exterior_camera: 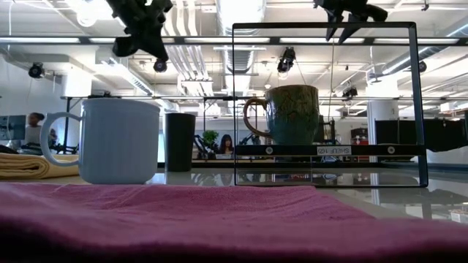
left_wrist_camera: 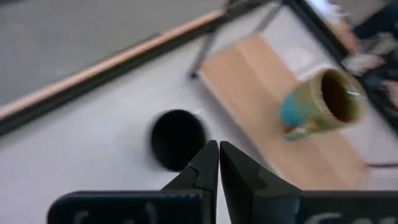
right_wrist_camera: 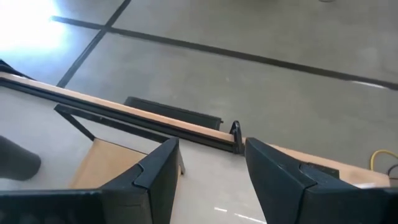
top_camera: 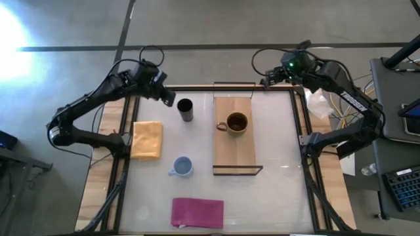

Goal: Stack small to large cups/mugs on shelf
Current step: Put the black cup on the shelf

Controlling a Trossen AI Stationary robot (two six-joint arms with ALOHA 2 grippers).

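The brown handled mug [top_camera: 236, 122] stands upright on the light-wood shelf [top_camera: 233, 147] near its far end; it also shows in the left wrist view [left_wrist_camera: 323, 102]. The tall black cup [top_camera: 185, 109] stands on the table left of the shelf. The light blue mug [top_camera: 182, 166] stands nearer, left of the shelf. My left gripper [top_camera: 168, 98] is shut and empty, raised just left of the black cup [left_wrist_camera: 177, 139]. My right gripper [top_camera: 267, 80] is open and empty, raised over the table's far edge past the shelf's far right corner.
A folded yellow cloth [top_camera: 147, 139] lies at the table's left. A magenta cloth [top_camera: 197, 212] lies at the near edge. The shelf's thin black frame [exterior_camera: 322, 102] rises around the brown mug. Cables and a keyboard [top_camera: 401, 187] lie off the table's right.
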